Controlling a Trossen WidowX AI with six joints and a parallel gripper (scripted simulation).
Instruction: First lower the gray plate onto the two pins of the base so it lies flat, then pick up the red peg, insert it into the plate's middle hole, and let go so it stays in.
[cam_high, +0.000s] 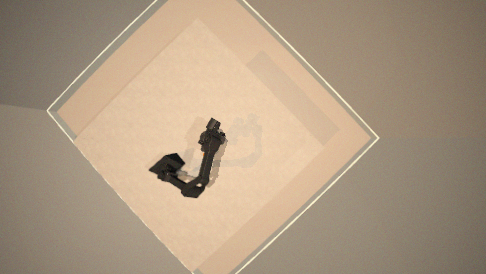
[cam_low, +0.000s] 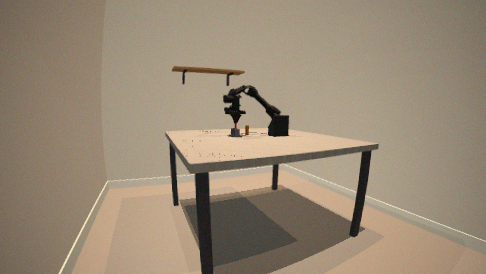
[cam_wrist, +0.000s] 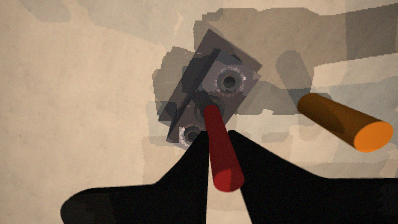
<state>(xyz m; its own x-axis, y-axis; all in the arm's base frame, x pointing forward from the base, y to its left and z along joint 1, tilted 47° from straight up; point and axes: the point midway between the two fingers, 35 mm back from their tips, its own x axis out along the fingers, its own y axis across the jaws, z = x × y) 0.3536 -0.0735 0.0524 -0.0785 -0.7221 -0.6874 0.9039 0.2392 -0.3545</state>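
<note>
The gray plate (cam_wrist: 212, 75) lies on the darker base (cam_wrist: 209, 41) in the wrist view, looking flat, with a pin showing in each outer hole. In the exterior view they are one small gray block (cam_low: 235, 132). My gripper (cam_wrist: 217, 136) (cam_low: 236, 122) is shut on the red peg (cam_wrist: 225, 157) (cam_low: 235, 126) and holds it upright above the plate. The peg's lower end is at the plate's middle hole; whether it has entered cannot be told. The hole is partly hidden by the peg. In the top view the arm hides plate and peg.
An orange cylinder (cam_wrist: 345, 122) (cam_low: 247, 130) stands upright beside the base, on the side toward the arm's mount (cam_low: 278, 125). The table (cam_low: 300, 149) carries all of this. A wooden shelf (cam_low: 207, 70) hangs on the wall behind.
</note>
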